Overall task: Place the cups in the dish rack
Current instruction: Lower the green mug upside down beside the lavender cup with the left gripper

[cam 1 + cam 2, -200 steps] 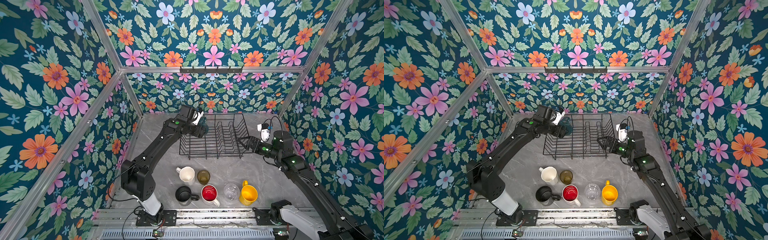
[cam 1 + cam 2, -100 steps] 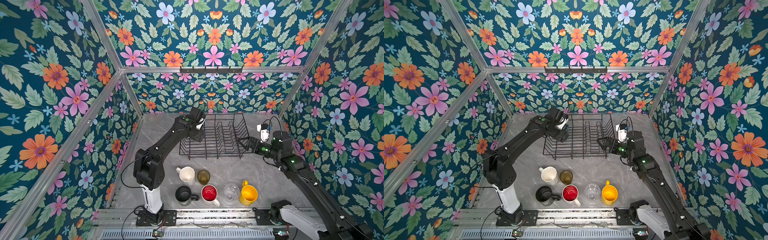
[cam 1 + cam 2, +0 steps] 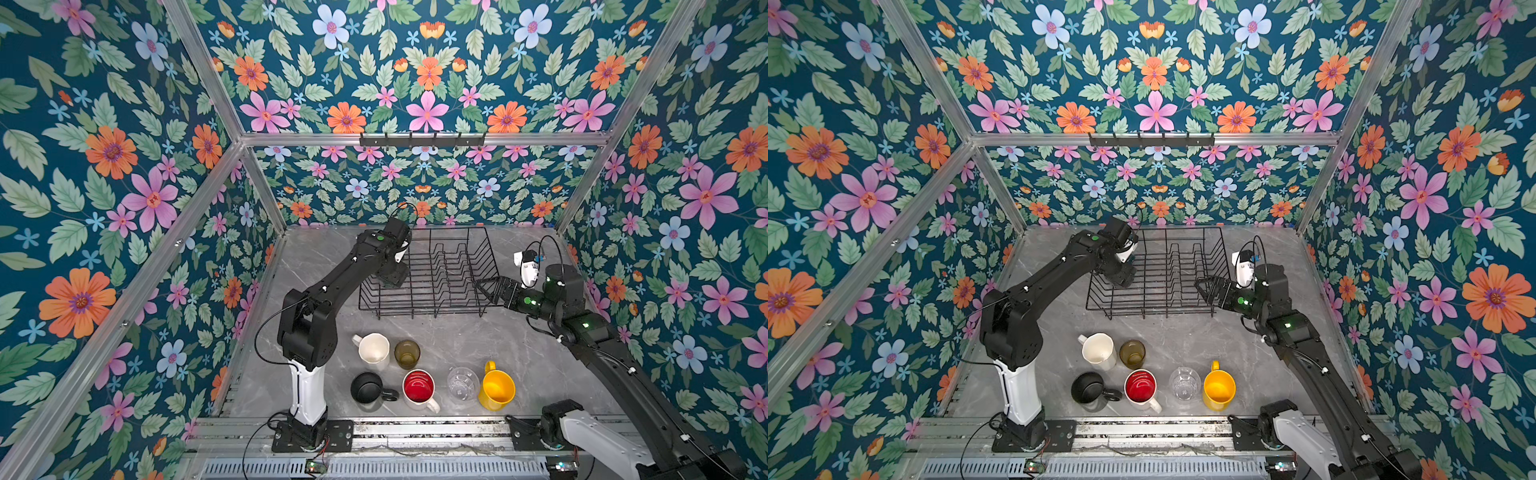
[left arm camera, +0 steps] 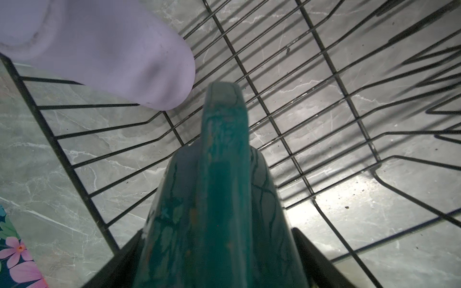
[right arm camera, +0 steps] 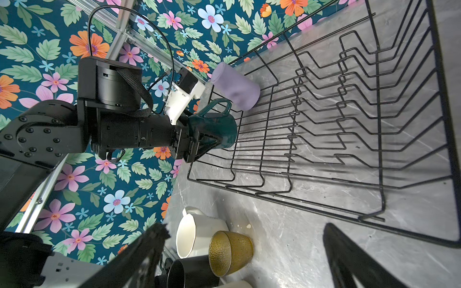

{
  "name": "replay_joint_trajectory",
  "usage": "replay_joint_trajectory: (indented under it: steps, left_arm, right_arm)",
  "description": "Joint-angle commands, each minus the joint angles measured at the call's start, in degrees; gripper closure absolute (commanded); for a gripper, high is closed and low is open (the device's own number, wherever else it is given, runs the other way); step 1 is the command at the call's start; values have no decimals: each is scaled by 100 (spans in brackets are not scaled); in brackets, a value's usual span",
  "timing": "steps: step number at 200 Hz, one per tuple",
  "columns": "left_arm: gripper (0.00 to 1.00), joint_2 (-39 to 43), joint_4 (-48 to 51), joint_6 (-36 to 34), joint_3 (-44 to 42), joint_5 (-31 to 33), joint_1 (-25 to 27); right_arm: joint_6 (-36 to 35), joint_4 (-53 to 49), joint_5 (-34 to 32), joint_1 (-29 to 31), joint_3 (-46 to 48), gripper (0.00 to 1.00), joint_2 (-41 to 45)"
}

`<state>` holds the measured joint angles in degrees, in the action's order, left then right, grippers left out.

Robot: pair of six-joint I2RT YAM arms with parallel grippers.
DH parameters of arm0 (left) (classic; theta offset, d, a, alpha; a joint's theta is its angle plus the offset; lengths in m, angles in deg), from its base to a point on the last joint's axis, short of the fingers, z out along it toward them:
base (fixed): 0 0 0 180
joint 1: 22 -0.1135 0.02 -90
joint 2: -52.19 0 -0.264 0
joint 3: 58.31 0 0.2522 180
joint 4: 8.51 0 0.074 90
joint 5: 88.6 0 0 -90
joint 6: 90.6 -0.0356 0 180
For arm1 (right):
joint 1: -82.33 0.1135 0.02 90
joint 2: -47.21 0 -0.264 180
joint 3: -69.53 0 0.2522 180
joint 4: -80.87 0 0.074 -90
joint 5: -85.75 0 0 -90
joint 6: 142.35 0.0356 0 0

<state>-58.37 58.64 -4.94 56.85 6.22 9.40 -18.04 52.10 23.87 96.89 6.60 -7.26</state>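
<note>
The left gripper (image 5: 214, 142) is clamped on the teal mug (image 5: 217, 124), with the mug body between its fingers and the handle sticking out toward the lilac tumbler (image 5: 235, 86). It holds the mug inside the left end of the dish rack (image 3: 432, 270), low over the floor wires. I honestly can't tell whether it's touching them. The tumbler is already in the rack, lying tilted against the left wall near the far corner, just beside the mug.

The right gripper (image 3: 484, 286) hangs at the right end of the rack with its jaws spread wide and nothing in them. The right wrist view shows both fingers (image 5: 349, 256) well apart.

The other six sit on the marble tabletop (image 3: 519, 345) in front of the rack. The cream-white mug (image 3: 374, 348) and amber glass (image 3: 407, 353) are nearer the rack. In front of those, the black mug (image 3: 366, 387), red-inside white mug (image 3: 418, 387), clear glass (image 3: 462, 383) and yellow mug (image 3: 496, 390) stand in a row along the near edge.
</note>
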Motion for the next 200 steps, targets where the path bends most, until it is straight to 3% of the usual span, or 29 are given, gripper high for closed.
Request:
replay_joint_trajectory:
  steps: [1,57,200]
  left_arm:
    - [100,131,-17,251,-67,214,-10]
    - [100,262,23,583,-214,432,-35]
    - [100,-393,-121,1167,179,-77,-431]
  right_arm:
    - [-81,32,-35,2,-4,1,8]
    - [-73,80,16,2,14,1,-28]
    - [-249,-123,-70,2,57,1,141]
